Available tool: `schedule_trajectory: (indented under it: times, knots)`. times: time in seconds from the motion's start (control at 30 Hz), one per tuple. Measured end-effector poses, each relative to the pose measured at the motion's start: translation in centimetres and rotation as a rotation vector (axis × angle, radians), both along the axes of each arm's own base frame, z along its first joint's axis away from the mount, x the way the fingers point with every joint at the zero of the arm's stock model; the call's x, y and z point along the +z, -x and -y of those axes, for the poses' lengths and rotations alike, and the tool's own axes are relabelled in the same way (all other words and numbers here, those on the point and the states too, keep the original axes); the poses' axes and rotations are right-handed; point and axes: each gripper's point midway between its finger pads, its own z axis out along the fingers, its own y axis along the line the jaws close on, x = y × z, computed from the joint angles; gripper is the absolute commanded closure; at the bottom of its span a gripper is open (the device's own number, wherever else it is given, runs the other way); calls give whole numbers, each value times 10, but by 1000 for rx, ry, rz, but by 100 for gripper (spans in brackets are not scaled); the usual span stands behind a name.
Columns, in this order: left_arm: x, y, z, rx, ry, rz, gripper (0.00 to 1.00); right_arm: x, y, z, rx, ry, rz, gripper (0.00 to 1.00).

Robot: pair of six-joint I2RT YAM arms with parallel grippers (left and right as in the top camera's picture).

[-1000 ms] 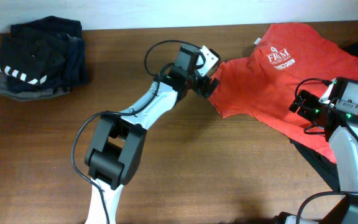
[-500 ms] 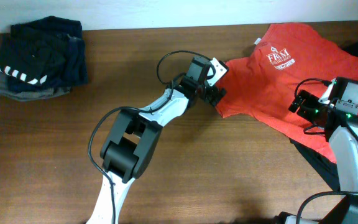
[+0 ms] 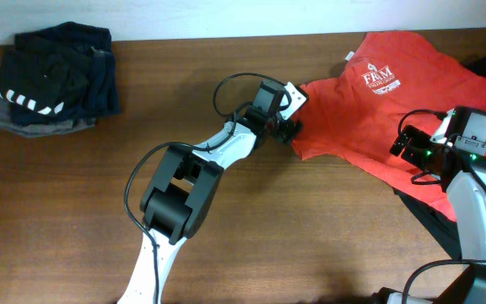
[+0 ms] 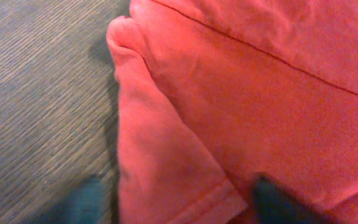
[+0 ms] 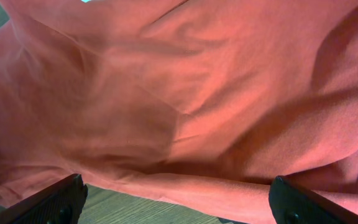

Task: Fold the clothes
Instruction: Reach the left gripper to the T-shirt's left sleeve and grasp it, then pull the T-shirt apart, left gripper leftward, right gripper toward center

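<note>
- Orange-red cotton, the T-shirt (image 3: 369,110), lay spread at the far right corner of the table (image 3: 74,211). Its collar pointed to the far edge and its hem ran off toward the right edge.
- Its long axis ran slantwise, from the far edge down toward the near right. The white chest logo (image 3: 380,80) faced up.
- My left claw (image 3: 287,128) sat at the shirt's inner margin, the side nearest the middle of the table. The sleeve (image 4: 160,155) lay directly under it.
- In the left wrist view its two tips stood apart with the sleeve hem between them. The claw was released, astride the cloth and not pinching it.
- My right claw (image 3: 405,145) hung over the near hem, wide open with nothing in it and only red cloth below.
- I judged the left claw nearer the sleeve and the right nearer the hem, so each had its own edge to take.
- Open room lay toward the middle and the near edge, where there was bare wood all the way.
- A black garment (image 3: 429,219) lay under the shirt by the right edge, and I judged a deep pinch there could catch it too.
- A folded pile (image 3: 49,80) sat at the far left corner, well apart from both claws.
</note>
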Motion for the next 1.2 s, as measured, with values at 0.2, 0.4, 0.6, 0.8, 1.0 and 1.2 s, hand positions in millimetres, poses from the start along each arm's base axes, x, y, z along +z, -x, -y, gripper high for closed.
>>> schedule_trajectory:
  times: [0.2,0.4,0.6,0.8,1.0,1.2]
  knots:
    - [0,-1,-1,-4,-5,3,99,0,0,0,0,0,0,2]
    - [1,-5,-9,20,-29,-8,99,0,0,0,-1,-1,-1,2]
    - [9,-32,-60,135,-107,-95,99,1,-3,-7,20,-35,15,2]
    - [54,-85,-149,361,-92,-121,99,3,-6,-17,53,-83,36,2]
    - [79,-107,-250,562,-98,-165,99,-1,-4,-35,53,-133,11,2]
    - [71,-99,-318,687,-133,-245,99,-17,13,-76,67,-215,-115,2]
